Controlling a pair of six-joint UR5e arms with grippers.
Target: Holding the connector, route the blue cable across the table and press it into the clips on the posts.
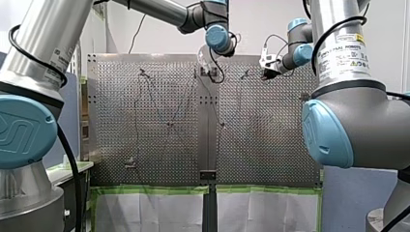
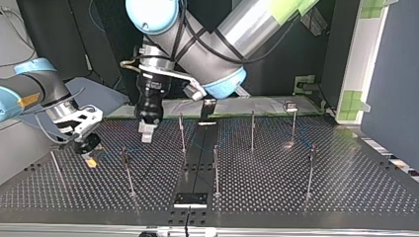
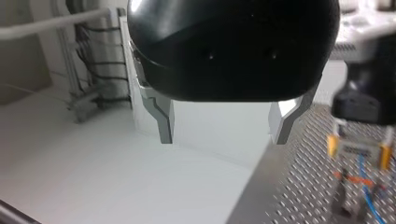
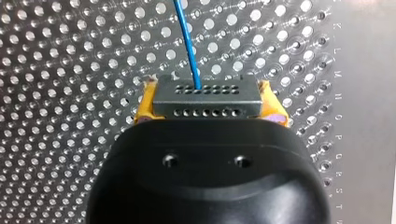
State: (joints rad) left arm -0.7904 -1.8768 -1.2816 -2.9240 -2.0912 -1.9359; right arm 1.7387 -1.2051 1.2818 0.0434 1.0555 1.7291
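Two yellow-padded fingers of my right gripper pinch the connector; my left gripper's fingers stand spread.

The perforated table is studded with thin upright posts set well apart, and open lanes are left between them. The top view's left is crowded by my right gripper, held low, and my left gripper near it
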